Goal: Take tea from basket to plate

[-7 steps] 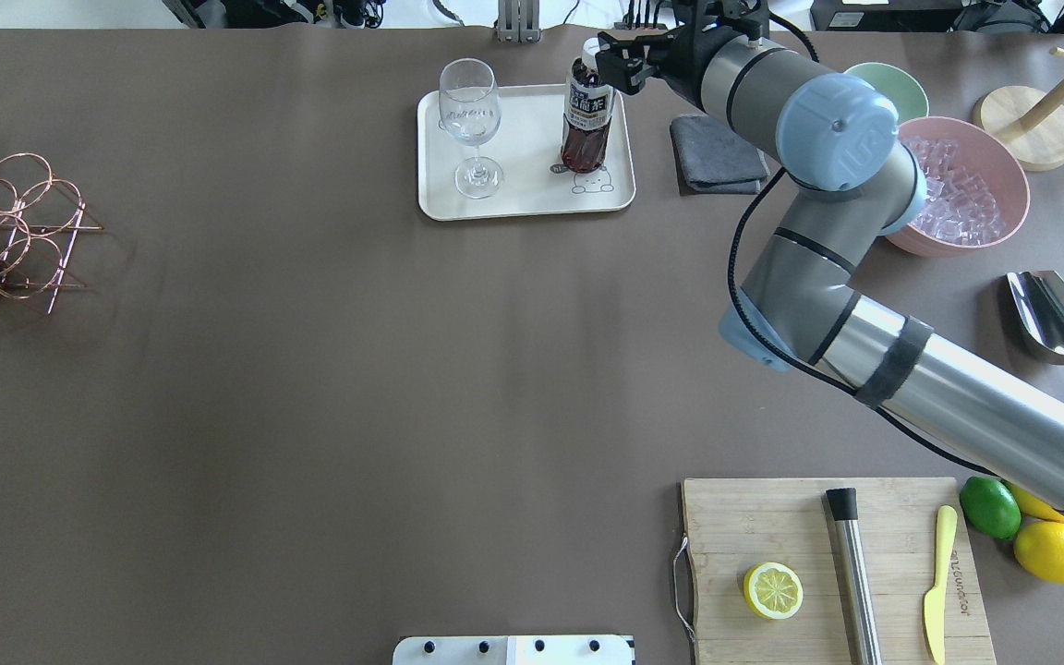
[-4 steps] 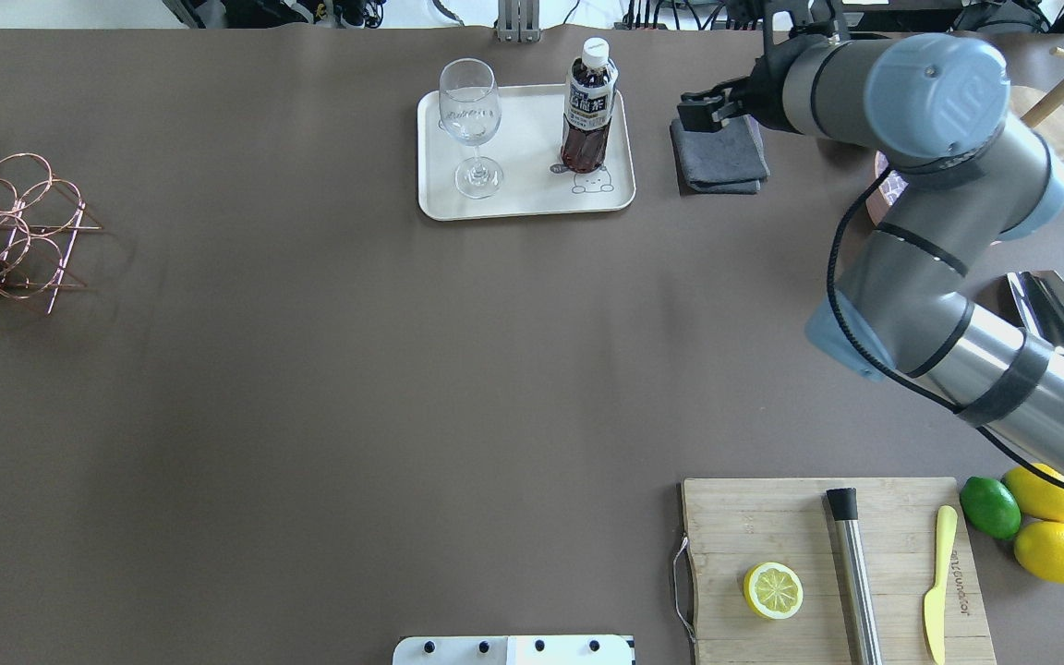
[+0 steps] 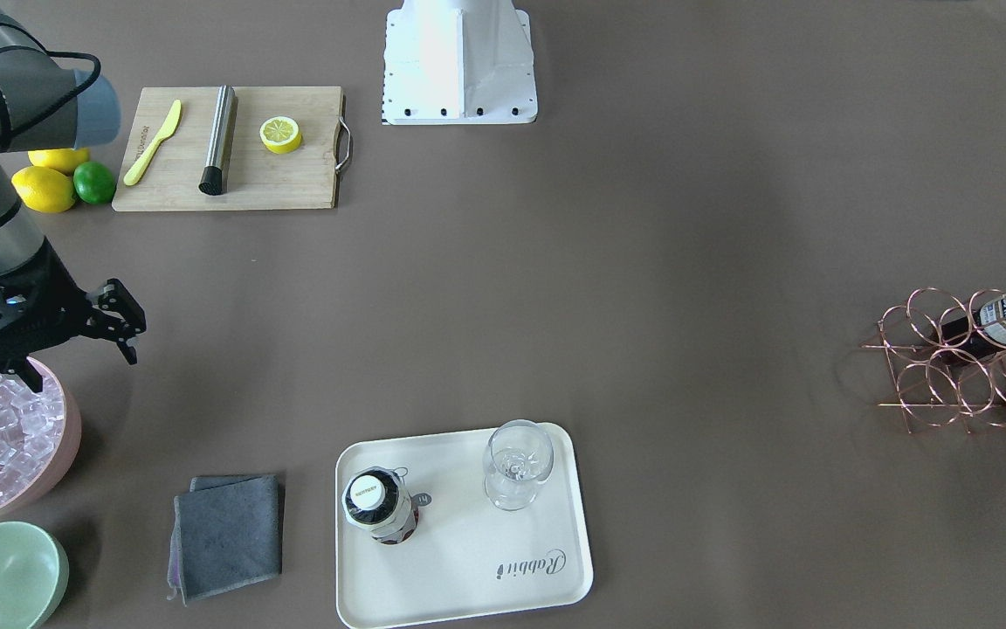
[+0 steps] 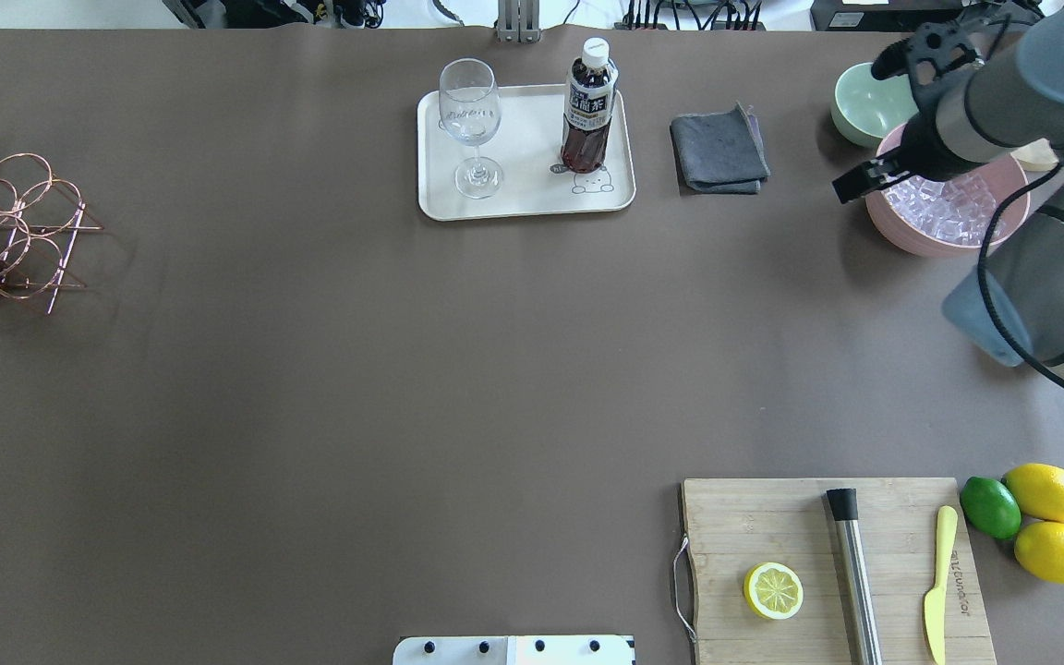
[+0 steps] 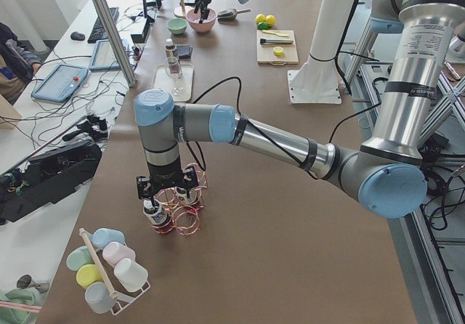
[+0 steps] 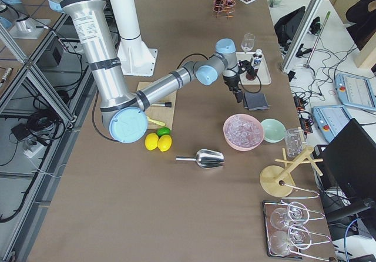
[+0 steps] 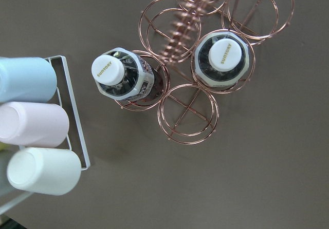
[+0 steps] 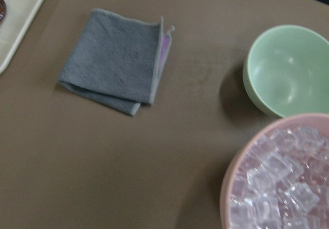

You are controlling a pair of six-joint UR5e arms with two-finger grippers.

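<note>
One tea bottle (image 4: 587,111) stands upright on the cream tray (image 4: 523,199), also in the front view (image 3: 378,505), next to a wine glass (image 4: 470,125). My right gripper (image 4: 855,134) is open and empty, apart from the tray, above the near rim of the pink ice bowl (image 4: 948,217); it also shows in the front view (image 3: 84,371). The copper wire basket (image 4: 10,231) sits at the far left. It holds two more tea bottles (image 7: 121,77) (image 7: 222,59). My left gripper (image 5: 167,189) hovers above the basket; it is open.
A folded grey cloth (image 4: 719,152) lies right of the tray. A green bowl (image 4: 864,106) sits behind the ice bowl. A cutting board (image 4: 837,573) with a half lemon, muddler and knife is front right. Pastel cups on a rack (image 7: 31,131) stand beside the basket.
My right gripper was at the bottle's cap on the tray. It has come away and swung right, past the cloth to the ice bowl. The bottle stays upright.
</note>
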